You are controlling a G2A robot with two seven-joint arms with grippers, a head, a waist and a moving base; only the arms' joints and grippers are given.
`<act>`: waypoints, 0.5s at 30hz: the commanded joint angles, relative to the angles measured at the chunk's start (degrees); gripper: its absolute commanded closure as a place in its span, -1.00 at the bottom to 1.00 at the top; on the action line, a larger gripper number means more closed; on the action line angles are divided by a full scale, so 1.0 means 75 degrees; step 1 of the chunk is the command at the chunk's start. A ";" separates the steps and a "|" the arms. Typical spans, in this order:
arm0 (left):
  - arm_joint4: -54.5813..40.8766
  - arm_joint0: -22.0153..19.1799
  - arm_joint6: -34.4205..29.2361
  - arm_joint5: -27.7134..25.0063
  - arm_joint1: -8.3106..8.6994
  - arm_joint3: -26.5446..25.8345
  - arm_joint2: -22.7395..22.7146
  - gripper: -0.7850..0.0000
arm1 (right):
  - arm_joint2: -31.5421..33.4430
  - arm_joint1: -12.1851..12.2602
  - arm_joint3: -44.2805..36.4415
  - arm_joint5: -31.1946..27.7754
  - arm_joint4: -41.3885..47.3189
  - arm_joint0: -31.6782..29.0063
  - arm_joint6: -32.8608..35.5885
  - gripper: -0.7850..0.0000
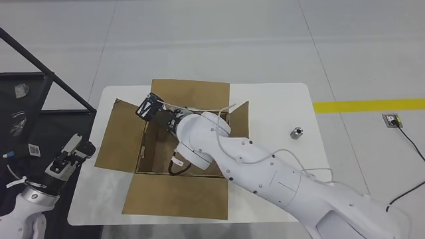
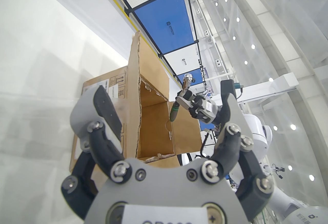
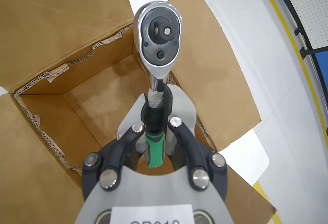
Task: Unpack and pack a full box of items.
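Ratchet wrench [image 3: 159,43]: clamped at the black neck above its green handle, chrome head jutting past the fingertips, held over the open box.
Right gripper [image 3: 155,107]: fingers [image 3: 167,99] closed on the wrench, above the box's far left corner.
Box [image 1: 176,196]: cardboard, four flaps spread, standing on the white table [image 1: 279,106].
Left gripper [image 2: 166,97]: fingers spread apart, holding nothing, off the table's left edge, near the box.
Small metal part [image 1: 296,133]: on the table right of the box, well apart.

The box [image 1: 176,196] is plain brown cardboard on a white table [image 1: 279,103]. The wrench [image 3: 159,40] has a shiny silver head and a green-and-black handle. The small metal part [image 1: 296,133] near the table's right edge is silver.
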 commanded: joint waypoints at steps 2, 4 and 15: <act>0.0000 0.0000 0.0000 0.0000 0.0000 0.0000 0.0000 -1.00 | 0.0000 0.0001 0.0000 0.0000 0.0000 0.0000 -0.0001 1.00; 0.0000 0.0000 0.0000 0.0000 0.0000 0.0000 0.0000 -1.00 | 0.0126 0.0013 0.0167 -0.0222 0.0205 -0.0204 -0.0380 1.00; 0.0000 0.0000 0.0000 0.0000 0.0000 0.0000 0.0000 -1.00 | 0.0191 -0.0625 0.3639 -0.2750 0.1735 -0.0215 -0.2202 1.00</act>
